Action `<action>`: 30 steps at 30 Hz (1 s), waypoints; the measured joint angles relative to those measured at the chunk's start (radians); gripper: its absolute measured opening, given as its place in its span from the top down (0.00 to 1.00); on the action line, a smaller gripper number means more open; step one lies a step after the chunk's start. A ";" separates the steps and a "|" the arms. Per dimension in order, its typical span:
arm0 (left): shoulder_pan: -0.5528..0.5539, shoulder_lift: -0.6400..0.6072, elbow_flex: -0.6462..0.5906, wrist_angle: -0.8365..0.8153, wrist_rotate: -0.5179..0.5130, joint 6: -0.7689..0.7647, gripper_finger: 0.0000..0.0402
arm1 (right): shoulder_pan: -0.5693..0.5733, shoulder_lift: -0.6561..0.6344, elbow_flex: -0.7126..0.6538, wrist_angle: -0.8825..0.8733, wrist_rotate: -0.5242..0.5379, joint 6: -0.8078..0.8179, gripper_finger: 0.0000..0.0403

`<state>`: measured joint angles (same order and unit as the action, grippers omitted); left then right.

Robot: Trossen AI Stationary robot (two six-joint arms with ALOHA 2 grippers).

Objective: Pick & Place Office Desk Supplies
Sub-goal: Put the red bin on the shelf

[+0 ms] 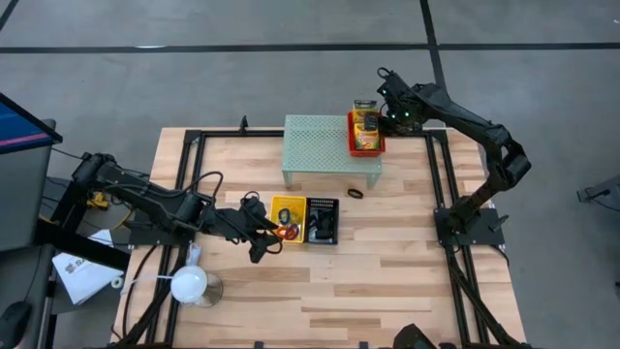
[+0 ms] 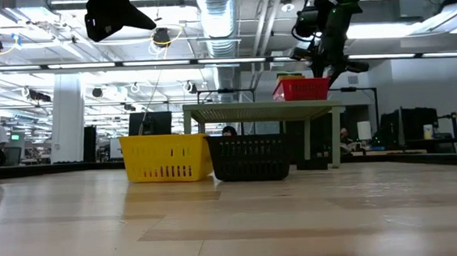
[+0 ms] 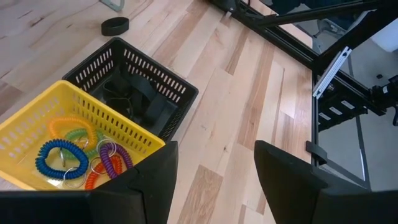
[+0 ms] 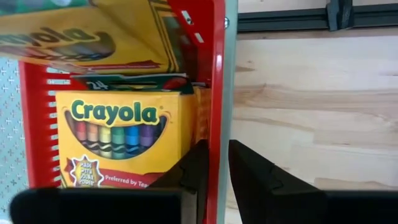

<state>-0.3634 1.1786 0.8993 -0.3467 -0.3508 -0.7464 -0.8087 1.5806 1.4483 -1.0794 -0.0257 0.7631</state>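
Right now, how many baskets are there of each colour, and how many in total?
Yellow basket: 1, holding coiled ring bands
Black basket: 1, beside the yellow one
Red basket: 1, on the pale green mesh shelf, holding Crayola crayon boxes
Total: 3 baskets

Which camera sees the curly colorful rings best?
The left wrist view: the curly rings lie close up in the yellow basket, each color clear. The high view shows them only small there. The low view shows just the basket's side, and the right wrist view none.
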 joint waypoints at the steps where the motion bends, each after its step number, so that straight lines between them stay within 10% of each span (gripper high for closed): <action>1: 0.000 0.000 0.000 0.005 0.000 0.000 0.48 | 0.005 0.001 0.000 0.003 0.000 0.000 0.85; 30: 0.000 0.000 0.000 0.019 0.000 -0.003 0.48 | 0.017 0.004 0.000 0.003 0.000 0.015 0.85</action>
<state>-0.3634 1.1786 0.8989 -0.3279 -0.3508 -0.7494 -0.7921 1.5845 1.4483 -1.0764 -0.0257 0.7777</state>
